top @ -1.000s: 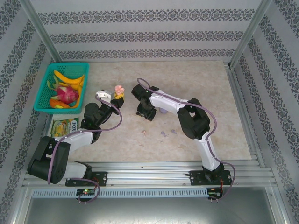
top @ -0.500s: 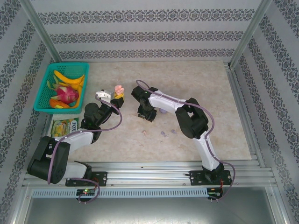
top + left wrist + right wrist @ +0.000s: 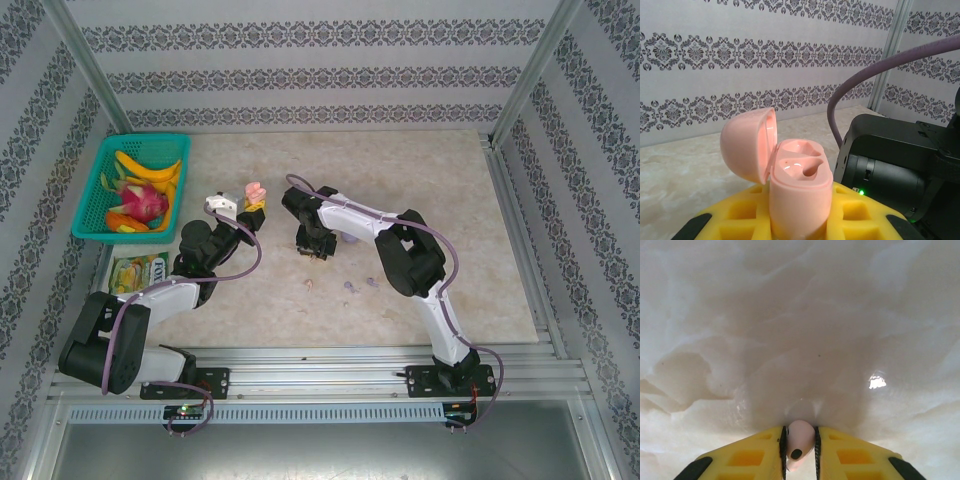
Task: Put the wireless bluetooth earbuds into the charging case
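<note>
The pink earbud sits pinched between the right fingers low on the tabletop; the open charging case, clamped upright in the left fingers, lies to their left and farther back.

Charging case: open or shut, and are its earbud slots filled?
Open: the charging case has its lid swung back, and both slots sit empty.
</note>
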`<state>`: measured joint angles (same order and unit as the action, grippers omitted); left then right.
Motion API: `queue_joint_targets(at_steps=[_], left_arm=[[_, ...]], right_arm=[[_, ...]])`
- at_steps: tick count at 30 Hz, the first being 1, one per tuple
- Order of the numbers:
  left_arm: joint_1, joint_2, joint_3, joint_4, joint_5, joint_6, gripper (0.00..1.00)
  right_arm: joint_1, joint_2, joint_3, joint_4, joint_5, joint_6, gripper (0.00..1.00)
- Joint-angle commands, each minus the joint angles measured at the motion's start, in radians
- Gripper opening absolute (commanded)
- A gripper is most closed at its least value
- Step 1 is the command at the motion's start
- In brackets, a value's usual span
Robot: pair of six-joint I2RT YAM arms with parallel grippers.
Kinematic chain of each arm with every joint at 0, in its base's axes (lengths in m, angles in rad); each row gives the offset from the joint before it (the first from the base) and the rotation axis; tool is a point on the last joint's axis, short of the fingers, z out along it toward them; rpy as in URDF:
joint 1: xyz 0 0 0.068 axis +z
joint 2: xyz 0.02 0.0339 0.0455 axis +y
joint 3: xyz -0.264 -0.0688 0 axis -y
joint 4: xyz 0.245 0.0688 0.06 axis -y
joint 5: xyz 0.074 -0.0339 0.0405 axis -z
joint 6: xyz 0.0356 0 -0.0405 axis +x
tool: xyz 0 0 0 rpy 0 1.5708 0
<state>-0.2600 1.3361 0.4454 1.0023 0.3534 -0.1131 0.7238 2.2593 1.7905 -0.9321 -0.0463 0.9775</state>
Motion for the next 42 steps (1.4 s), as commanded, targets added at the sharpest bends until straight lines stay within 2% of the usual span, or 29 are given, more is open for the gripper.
queue_joint_targets(at_steps=[1,10,13,17,20,22,26,32,34,42], left_arm=[[0.008,-0.021,0.008,0.031,-0.007,-0.014,0.0],[0.007,-0.031,0.01,0.017,-0.005,-0.014,0.0],[0.007,-0.032,0.009,0.017,-0.005,-0.017,0.0],[0.008,-0.035,0.008,0.016,-0.004,-0.02,0.0],[0.007,-0.036,0.01,0.01,-0.003,-0.021,0.0],[0.008,-0.04,0.01,0.007,-0.003,-0.022,0.0],[0.007,-0.046,0.012,-0.003,-0.003,-0.017,0.0],[0.008,-0.051,0.016,-0.011,-0.003,-0.013,0.0],[0.007,-0.046,0.018,-0.011,-0.002,-0.016,0.0],[0.007,-0.036,0.028,-0.008,0.002,-0.022,0.0]], right_arm=[[-0.006,0.043,0.022,0.0,0.008,-0.128,0.22],[-0.001,0.078,0.105,-0.067,0.091,-0.523,0.22],[0.003,0.086,0.113,-0.087,0.127,-0.603,0.22],[0.001,0.093,0.11,-0.103,0.137,-0.629,0.25],[-0.001,0.089,0.106,-0.098,0.119,-0.606,0.31],[-0.002,0.077,0.109,-0.093,0.097,-0.573,0.39],[-0.013,0.036,0.107,-0.078,0.063,-0.455,0.45],[-0.048,-0.053,-0.006,0.022,-0.01,-0.149,0.46],[-0.047,-0.068,-0.026,0.046,-0.006,-0.094,0.46],[-0.042,-0.018,0.05,-0.016,0.045,-0.09,0.45]])
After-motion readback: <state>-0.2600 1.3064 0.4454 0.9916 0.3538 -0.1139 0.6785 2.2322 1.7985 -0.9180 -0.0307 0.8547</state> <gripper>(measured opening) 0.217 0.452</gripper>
